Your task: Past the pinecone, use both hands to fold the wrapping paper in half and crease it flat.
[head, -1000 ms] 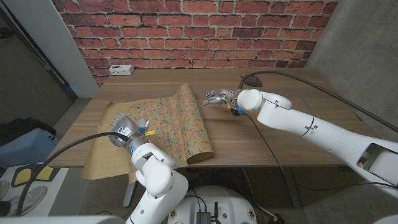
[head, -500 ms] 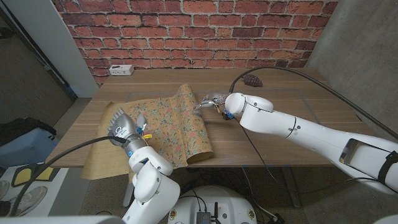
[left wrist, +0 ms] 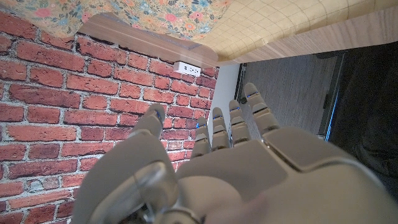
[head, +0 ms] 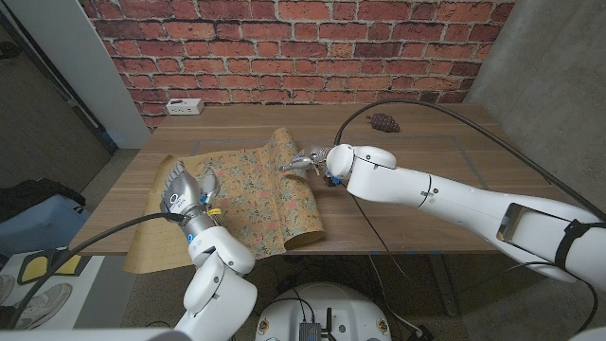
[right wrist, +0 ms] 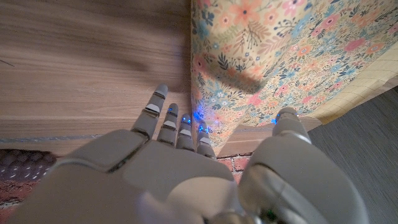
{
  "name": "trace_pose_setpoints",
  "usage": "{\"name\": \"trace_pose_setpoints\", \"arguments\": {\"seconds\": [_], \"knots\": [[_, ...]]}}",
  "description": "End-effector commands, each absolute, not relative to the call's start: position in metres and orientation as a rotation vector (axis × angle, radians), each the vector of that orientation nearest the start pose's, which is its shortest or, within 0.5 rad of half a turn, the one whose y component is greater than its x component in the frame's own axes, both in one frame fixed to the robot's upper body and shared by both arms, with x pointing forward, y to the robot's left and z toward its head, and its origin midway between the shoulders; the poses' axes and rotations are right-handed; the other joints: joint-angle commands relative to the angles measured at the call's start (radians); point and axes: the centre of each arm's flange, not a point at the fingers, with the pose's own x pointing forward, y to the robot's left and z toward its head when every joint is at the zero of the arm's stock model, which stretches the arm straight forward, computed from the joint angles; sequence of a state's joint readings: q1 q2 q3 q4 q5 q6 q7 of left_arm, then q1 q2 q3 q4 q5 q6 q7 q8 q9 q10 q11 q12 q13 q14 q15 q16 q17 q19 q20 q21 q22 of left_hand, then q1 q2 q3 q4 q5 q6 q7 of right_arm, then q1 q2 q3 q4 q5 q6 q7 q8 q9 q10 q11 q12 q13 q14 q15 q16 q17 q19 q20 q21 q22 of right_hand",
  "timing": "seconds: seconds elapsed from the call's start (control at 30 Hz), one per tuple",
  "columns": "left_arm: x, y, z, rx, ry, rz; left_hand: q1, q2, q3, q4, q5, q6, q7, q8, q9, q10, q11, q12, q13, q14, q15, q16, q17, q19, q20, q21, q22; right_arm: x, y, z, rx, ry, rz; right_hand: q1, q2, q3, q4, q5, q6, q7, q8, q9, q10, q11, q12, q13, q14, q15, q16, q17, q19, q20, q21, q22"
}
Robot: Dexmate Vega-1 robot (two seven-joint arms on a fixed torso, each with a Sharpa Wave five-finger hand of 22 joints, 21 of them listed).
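The wrapping paper [head: 256,185] lies on the table's left half, floral side up, with its plain gridded underside showing at the left and its right edge curled up into a roll. My right hand [head: 305,160] is at that curled edge, its fingers apart and reaching toward the floral paper [right wrist: 261,56], holding nothing. My left hand [head: 185,189] hovers over the paper's left part, fingers stretched out and empty; in its wrist view the left hand [left wrist: 236,155] points past the paper [left wrist: 155,12]. The pinecone [head: 383,121] sits at the far right of the table, behind my right arm.
A white power strip [head: 184,106] lies at the table's far left corner, by the brick wall. Bare wooden table [head: 407,204] stretches to the right of the paper. My right arm's black cable arcs over that side.
My right hand has moved left across the table to the paper's curled edge. The left hand has barely moved.
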State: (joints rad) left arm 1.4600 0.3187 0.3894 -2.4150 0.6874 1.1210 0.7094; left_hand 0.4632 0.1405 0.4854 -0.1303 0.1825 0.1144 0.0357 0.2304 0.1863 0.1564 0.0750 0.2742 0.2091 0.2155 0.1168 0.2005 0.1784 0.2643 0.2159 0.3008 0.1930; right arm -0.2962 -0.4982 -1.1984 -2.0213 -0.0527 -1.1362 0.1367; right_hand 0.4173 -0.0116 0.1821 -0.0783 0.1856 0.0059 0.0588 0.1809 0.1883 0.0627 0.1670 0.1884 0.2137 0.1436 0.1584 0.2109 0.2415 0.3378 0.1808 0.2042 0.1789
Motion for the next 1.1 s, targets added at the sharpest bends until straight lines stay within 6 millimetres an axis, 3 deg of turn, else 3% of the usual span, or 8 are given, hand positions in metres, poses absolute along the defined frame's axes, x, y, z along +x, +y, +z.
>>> {"name": "trace_pose_setpoints", "arguments": {"seconds": [0.03, 0.3, 0.43, 0.67, 0.8, 0.9, 0.93, 1.1], "knots": [[0.400, 0.266, -0.085, 0.679, -0.266, 0.917, -0.004, 0.005, 0.003, 0.004, 0.003, 0.012, 0.001, 0.000, 0.001, 0.012, 0.001, 0.005, 0.001, 0.009, -0.002, 0.007, 0.002, 0.008, 0.000, 0.002, 0.006, 0.547, 0.030, -0.008, -1.322, -0.091, 0.350, 0.000, 0.003, -0.003, -0.005, 0.012, -0.031, -0.007, -0.003, 0.004, -0.039, 0.010, -0.006, 0.003, -0.029, 0.015, -0.011, -0.002, -0.007, 0.008, 0.002, 0.005], [0.403, 0.270, -0.085, 0.668, -0.280, 0.902, -0.006, 0.006, 0.004, 0.005, 0.004, 0.011, 0.000, -0.004, 0.001, 0.012, 0.005, 0.003, 0.001, 0.008, -0.001, 0.005, 0.002, 0.006, 0.000, 0.000, 0.006, 0.551, 0.042, -0.014, -1.393, -0.060, 0.260, 0.051, 0.026, 0.016, -0.031, 0.020, -0.087, -0.010, -0.002, 0.005, -0.097, 0.017, -0.006, 0.002, -0.047, 0.016, -0.010, -0.010, -0.009, 0.022, 0.003, 0.005], [0.405, 0.273, -0.084, 0.662, -0.282, 0.890, -0.009, 0.004, 0.003, 0.006, 0.004, 0.007, -0.002, -0.008, 0.001, 0.008, 0.004, 0.000, 0.001, 0.005, 0.002, 0.003, 0.002, 0.002, 0.001, -0.002, 0.006, 0.550, 0.046, -0.016, -1.432, -0.076, 0.155, 0.163, 0.068, 0.062, -0.079, 0.021, -0.107, -0.015, 0.013, 0.007, -0.072, 0.004, 0.018, 0.001, 0.040, -0.031, 0.027, -0.013, 0.071, 0.010, 0.030, 0.006], [0.410, 0.276, -0.081, 0.658, -0.290, 0.877, -0.016, 0.000, 0.000, 0.008, 0.004, 0.003, -0.002, -0.013, 0.001, 0.002, 0.005, -0.005, 0.001, 0.000, 0.006, -0.001, 0.003, -0.003, 0.001, -0.006, 0.006, 0.550, 0.048, -0.018, -1.438, -0.148, 0.051, 0.378, 0.103, 0.115, -0.101, 0.020, -0.004, -0.012, 0.042, 0.006, 0.117, -0.052, 0.086, 0.008, 0.349, -0.167, 0.194, 0.063, 0.294, -0.065, 0.115, 0.019], [0.413, 0.277, -0.080, 0.660, -0.290, 0.872, -0.020, -0.001, -0.001, 0.010, 0.004, -0.001, -0.003, -0.016, 0.001, -0.002, 0.008, -0.008, 0.001, -0.003, 0.010, -0.003, 0.003, -0.007, 0.001, -0.008, 0.006, 0.550, 0.046, -0.016, -1.425, -0.173, 0.018, 0.590, 0.100, 0.137, -0.109, 0.017, 0.060, -0.004, 0.034, 0.007, 0.204, -0.070, 0.103, 0.016, 0.545, -0.290, 0.402, 0.206, 0.414, -0.142, 0.196, 0.046], [0.415, 0.277, -0.079, 0.661, -0.289, 0.866, -0.022, -0.002, -0.002, 0.011, 0.004, -0.003, -0.003, -0.018, 0.001, -0.005, 0.009, -0.010, 0.001, -0.004, 0.011, -0.004, 0.004, -0.009, 0.001, -0.009, 0.006, 0.548, 0.045, -0.015, -1.416, -0.197, -0.008, 0.776, 0.118, 0.144, -0.110, 0.009, 0.109, -0.012, 0.030, 0.009, 0.231, -0.091, 0.095, 0.020, 0.621, -0.386, 0.585, 0.379, 0.437, -0.214, 0.268, 0.080], [0.416, 0.278, -0.079, 0.663, -0.290, 0.863, -0.023, -0.002, -0.002, 0.011, 0.004, -0.003, -0.004, -0.018, 0.001, -0.006, 0.009, -0.011, 0.001, -0.006, 0.011, -0.004, 0.004, -0.010, 0.001, -0.010, 0.006, 0.547, 0.044, -0.014, -1.411, -0.212, -0.023, 0.859, 0.113, 0.160, -0.114, 0.007, 0.129, -0.011, 0.032, 0.011, 0.237, -0.100, 0.091, 0.020, 0.651, -0.393, 0.605, 0.406, 0.442, -0.238, 0.291, 0.084], [0.419, 0.278, -0.077, 0.667, -0.286, 0.854, -0.026, -0.003, -0.003, 0.012, 0.004, -0.006, -0.005, -0.021, 0.001, -0.008, 0.009, -0.013, 0.001, -0.011, 0.014, -0.007, 0.004, -0.013, 0.001, -0.012, 0.006, 0.547, 0.035, -0.008, -1.401, -0.223, -0.041, 0.989, 0.104, 0.188, -0.115, 0.003, 0.158, -0.024, 0.036, 0.013, 0.239, -0.120, 0.078, 0.021, 0.681, -0.395, 0.599, 0.431, 0.438, -0.298, 0.338, 0.104]]}}
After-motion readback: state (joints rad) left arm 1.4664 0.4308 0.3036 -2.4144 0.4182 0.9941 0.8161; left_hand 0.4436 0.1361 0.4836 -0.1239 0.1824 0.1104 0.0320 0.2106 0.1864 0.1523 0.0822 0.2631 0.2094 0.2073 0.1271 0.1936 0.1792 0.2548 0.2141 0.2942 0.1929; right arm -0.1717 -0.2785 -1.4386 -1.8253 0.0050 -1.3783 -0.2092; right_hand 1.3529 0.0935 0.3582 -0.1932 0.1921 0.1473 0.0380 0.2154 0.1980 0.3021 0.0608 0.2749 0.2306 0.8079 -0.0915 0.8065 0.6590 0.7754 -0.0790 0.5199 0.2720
